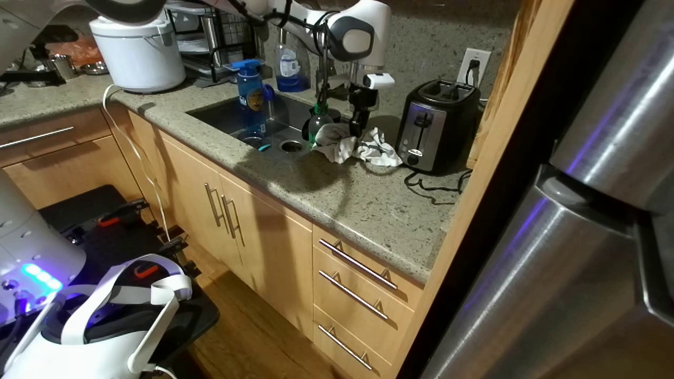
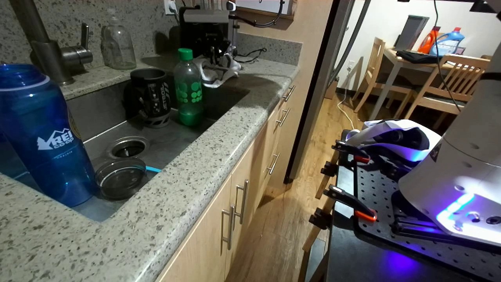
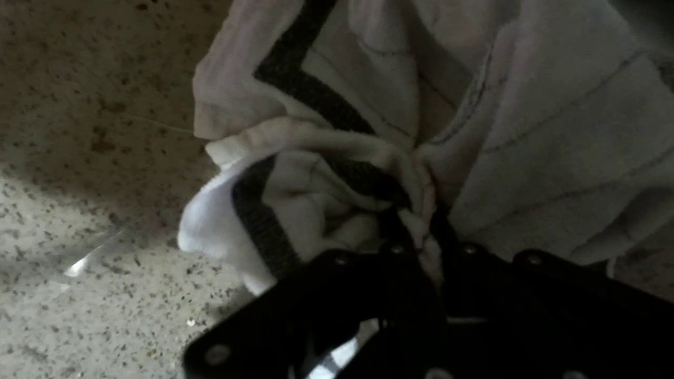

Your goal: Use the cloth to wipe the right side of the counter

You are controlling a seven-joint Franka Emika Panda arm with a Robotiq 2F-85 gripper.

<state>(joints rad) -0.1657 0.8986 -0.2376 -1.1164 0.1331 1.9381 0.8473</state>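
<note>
In the wrist view we see the gripper (image 3: pixel 417 229) closed tight on a pinched fold of the cloth (image 3: pixel 387 105), which is white with a dark stripe. The cloth lies bunched on the bench (image 1: pixel 384 197) between the sink (image 2: pixel 105 103) and the toaster (image 1: pixel 439 126), one end just beside the toaster; we cannot tell whether the two touch. In an exterior view we find a blue bottle (image 2: pixel 47 137), a black mug (image 2: pixel 150 96) and a green-capped bottle (image 2: pixel 188 88) standing in the sink.

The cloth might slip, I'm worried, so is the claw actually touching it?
Touching. The wrist view shows the claw shut on the cloth, with a fold pinched between its jaws.
</note>
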